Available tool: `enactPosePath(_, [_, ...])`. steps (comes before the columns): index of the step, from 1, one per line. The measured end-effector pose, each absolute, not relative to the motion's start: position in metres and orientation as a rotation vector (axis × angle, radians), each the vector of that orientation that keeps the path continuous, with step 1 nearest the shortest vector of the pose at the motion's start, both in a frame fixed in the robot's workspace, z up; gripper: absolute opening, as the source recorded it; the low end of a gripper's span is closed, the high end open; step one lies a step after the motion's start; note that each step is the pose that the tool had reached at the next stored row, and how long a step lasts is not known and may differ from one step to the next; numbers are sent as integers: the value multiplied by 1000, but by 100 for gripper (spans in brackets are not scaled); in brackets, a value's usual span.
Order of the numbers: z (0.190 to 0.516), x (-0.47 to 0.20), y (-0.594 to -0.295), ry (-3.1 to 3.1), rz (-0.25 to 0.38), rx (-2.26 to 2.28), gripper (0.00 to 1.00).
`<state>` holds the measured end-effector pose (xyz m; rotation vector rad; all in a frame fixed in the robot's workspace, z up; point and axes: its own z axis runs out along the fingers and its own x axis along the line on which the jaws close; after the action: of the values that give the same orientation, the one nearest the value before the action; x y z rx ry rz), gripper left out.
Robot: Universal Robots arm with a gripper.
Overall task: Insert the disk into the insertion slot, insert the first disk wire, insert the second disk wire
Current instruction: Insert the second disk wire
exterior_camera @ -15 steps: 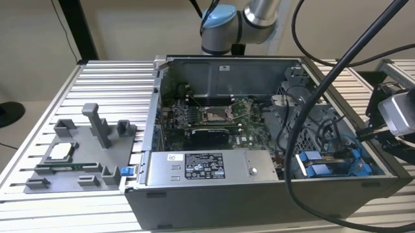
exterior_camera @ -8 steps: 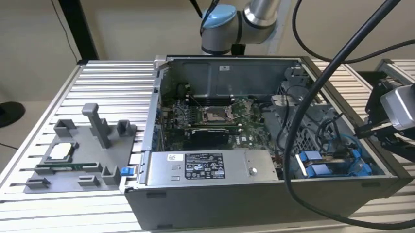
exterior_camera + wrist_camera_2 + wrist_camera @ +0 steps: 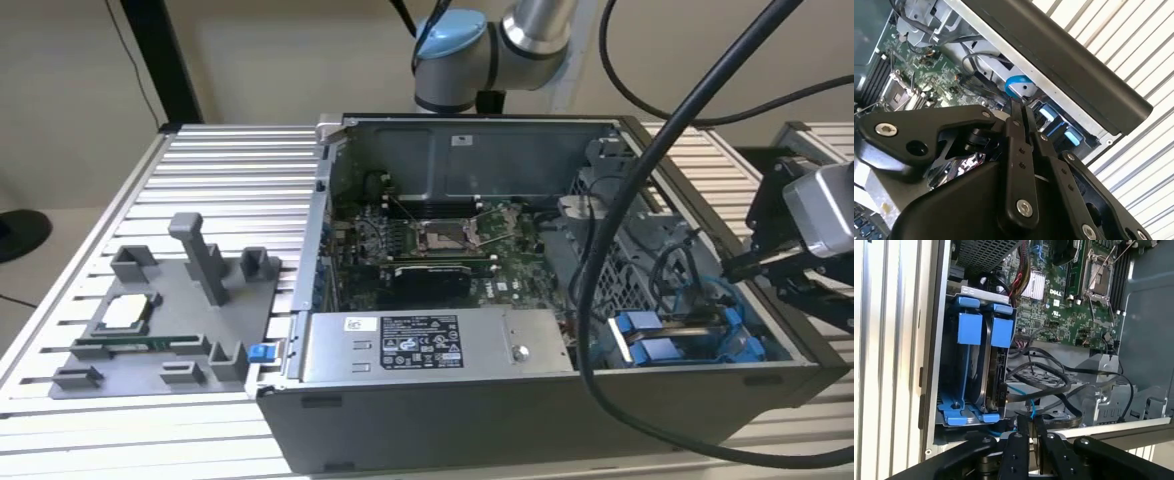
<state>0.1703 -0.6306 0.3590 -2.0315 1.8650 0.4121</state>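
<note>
Disk [image 3: 996,375] sits edge-on in the insertion slot [image 3: 961,412], its blue carrier tab [image 3: 1002,331] beside a second blue tab [image 3: 969,329] at the open computer case's [image 3: 534,425] side wall. In the exterior view the slot [image 3: 674,340] lies at the case's front corner on that view's right, next to the grey power-supply box [image 3: 427,345]. Dark cables [image 3: 1049,375] run from the disk's end toward the motherboard [image 3: 1079,295], and a thin blue cable [image 3: 1029,402] is held in the gripper [image 3: 1029,422], whose fingers are pressed together on it. A grey parts fixture [image 3: 160,320] rests on the slatted table [image 3: 214,170] near its edge on the exterior view's left.
</note>
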Motion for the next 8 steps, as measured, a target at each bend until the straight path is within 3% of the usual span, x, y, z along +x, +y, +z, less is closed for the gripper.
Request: enactPosePath(8, [361,164,-630,1893,454,-2041,0])
